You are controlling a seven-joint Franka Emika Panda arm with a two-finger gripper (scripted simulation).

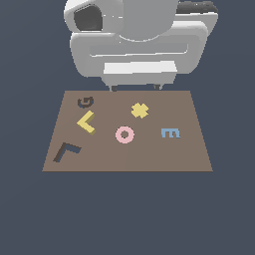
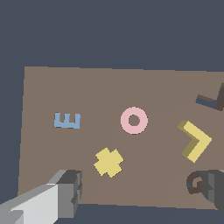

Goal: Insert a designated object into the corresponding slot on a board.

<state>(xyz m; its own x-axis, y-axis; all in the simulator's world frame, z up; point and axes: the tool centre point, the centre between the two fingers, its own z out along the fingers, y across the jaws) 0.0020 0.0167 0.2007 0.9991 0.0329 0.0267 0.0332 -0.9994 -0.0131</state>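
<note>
Fig.: Pre-grasp, my pincer [image 2: 140,192] spread wide & empty above the board [image 1: 189,149].

Yellow L block [image 1: 86,121] lies flat on the board betw. the dark G recess [image 1: 85,102] and the L slot [image 1: 66,151], apart from both. Risks as I judge: my fingers [image 2: 65,192] straddle the yellow cross [image 1: 140,110] side, so I could grab the wrong yellow piece; L looks rotated w.r.t. slot, so w/o re-orienting it may jam on the rim.

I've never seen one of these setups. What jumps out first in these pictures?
The bulky white arm looms over the far edge of a brown board. Bright pieces dot the board: a pink ring at its middle, a yellow L toward the exterior view's left, a yellow cross and a blue E toward its right.
</note>
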